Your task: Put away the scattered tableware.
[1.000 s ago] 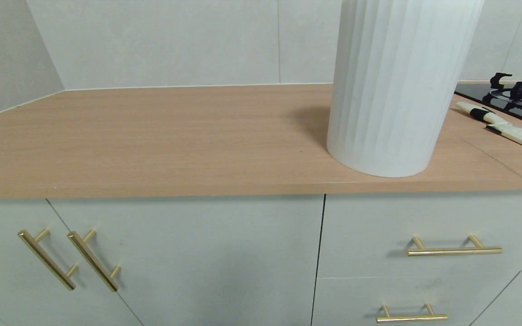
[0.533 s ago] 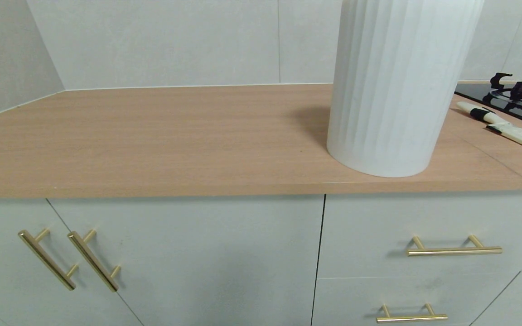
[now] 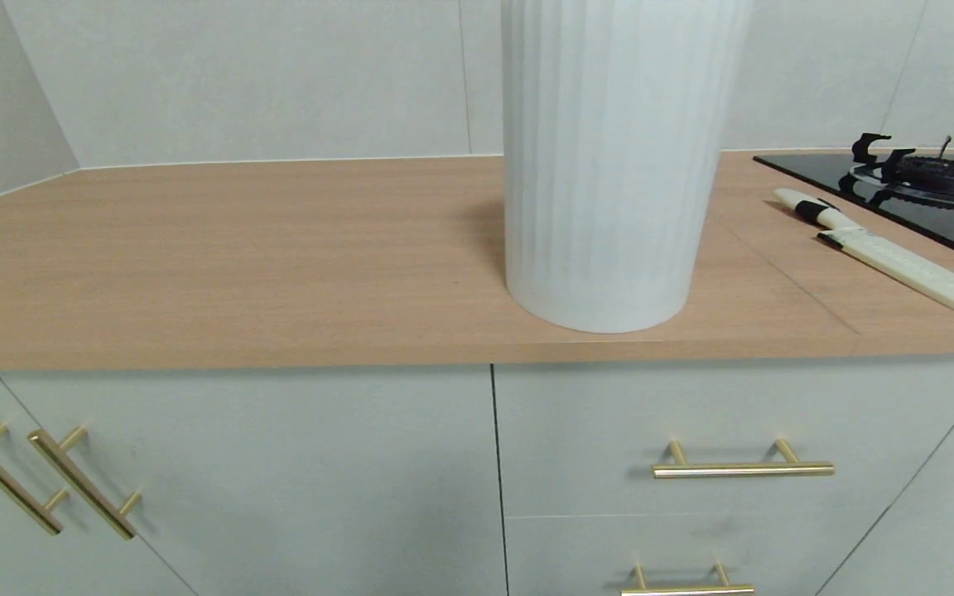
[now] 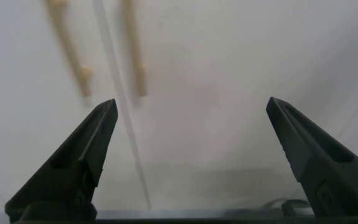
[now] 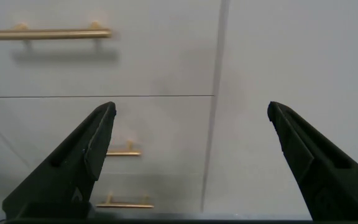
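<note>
Camera panned right since earlier, things unmoved, one knife (image 3: 887,261) on counter (image 3: 237,265) between one white bin (image 3: 609,165) and one hob (image 3: 924,207), left gripper (image 4: 190,102) and right gripper (image 5: 190,106) both spread, empty, facing cabinet fronts.

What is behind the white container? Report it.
The counter and wall show on both sides of the container. The stretch directly behind it is covered by its opaque body.

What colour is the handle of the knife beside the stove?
Cream with black bands, on the cream-bladed kitchen knife; clearest in the head view.
</note>
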